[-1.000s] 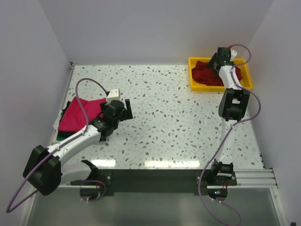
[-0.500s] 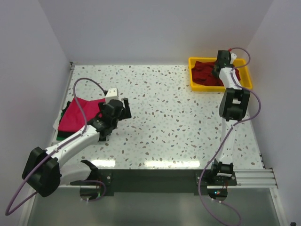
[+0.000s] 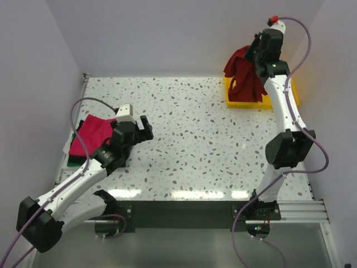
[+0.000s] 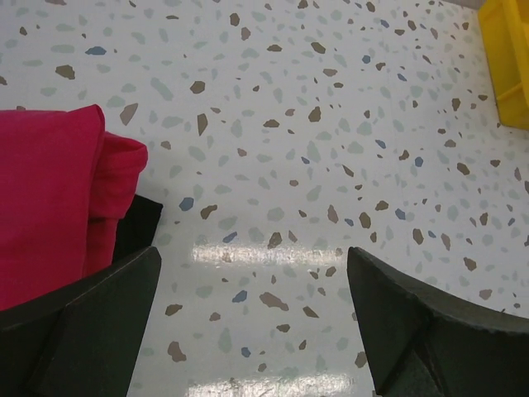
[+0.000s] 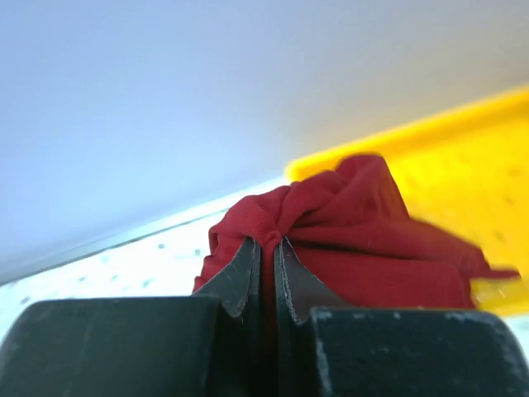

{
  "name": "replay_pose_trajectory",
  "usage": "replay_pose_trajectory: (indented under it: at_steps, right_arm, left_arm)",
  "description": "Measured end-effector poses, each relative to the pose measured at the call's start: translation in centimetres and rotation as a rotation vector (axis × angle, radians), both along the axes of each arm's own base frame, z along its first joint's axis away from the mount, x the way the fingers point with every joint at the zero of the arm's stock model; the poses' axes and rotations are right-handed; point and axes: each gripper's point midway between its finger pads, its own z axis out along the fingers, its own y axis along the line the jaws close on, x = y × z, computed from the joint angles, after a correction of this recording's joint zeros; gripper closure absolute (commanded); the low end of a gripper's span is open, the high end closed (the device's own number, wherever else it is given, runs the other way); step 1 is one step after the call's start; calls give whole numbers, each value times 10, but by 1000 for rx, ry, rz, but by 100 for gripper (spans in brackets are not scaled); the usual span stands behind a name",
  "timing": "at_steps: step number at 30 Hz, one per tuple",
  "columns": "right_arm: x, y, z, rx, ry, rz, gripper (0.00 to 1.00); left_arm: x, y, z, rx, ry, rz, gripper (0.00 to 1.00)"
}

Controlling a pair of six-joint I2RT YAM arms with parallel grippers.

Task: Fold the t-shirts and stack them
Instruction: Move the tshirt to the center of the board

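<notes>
Maybe halfway, I'd guess. Right pincer (image 5: 266,248) is clamped tight on the crimson shirt (image 3: 242,75), which hangs unfolded below it over the tray (image 3: 248,105). Left pincer (image 4: 252,265) gapes wide and empty, with the folded pink shirt (image 3: 92,134) just beside it on a dark shirt (image 4: 139,223).

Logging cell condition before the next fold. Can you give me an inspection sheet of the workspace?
Surface: speckled tabletop, glare near the front edge.
Job's things: crimson t-shirt hanging bunched above the yellow tray; magenta t-shirt folded at the left edge, on a dark shirt.
Clutter: nothing seen.
Grippers: left gripper open, beside the magenta t-shirt; right gripper shut on the crimson t-shirt.
Cables: purple cables loop off both arms.
Surroundings: plain pale walls.
</notes>
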Motion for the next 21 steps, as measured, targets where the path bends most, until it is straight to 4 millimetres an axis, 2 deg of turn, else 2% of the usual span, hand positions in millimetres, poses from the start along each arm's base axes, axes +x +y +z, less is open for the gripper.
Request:
replay_pose_trajectory:
  at_steps: [3,4,5,9,11,13,15,16,17,18,19,21]
  right_arm:
    - [-21,62,71,-35,-124,153,100]
    - [-28,79,86,-43,-151,193,100]
    - [-42,105,104,-53,-185,262,100]
    - [-101,179,148,-31,-261,504,100]
    - [-124,192,162,-13,-292,578,100]
    - [-145,190,167,0,-300,607,100]
    - [-161,178,158,2,-283,591,100]
    - [-167,170,144,4,-257,571,98]
    - [-174,161,125,6,-220,548,83]
    - [-181,149,100,19,-160,515,74]
    - [-184,140,76,33,-110,489,72]
    - [-192,103,-2,71,47,382,52]
  left_arm:
    - [-6,2,4,-27,-12,-2,0]
    - [-8,2,4,-33,-12,-4,0]
    - [-10,3,4,-37,-11,-4,0]
    - [-20,7,2,-63,3,7,0]
    - [-24,10,3,-77,9,15,0]
    - [-28,12,5,-94,13,26,0]
    - [-33,16,6,-105,16,41,0]
    - [-35,18,6,-108,19,50,0]
    - [-38,21,6,-109,21,61,0]
    - [-40,23,6,-113,23,70,0]
    - [-42,26,6,-115,27,80,0]
    - [-46,29,6,-118,29,90,0]
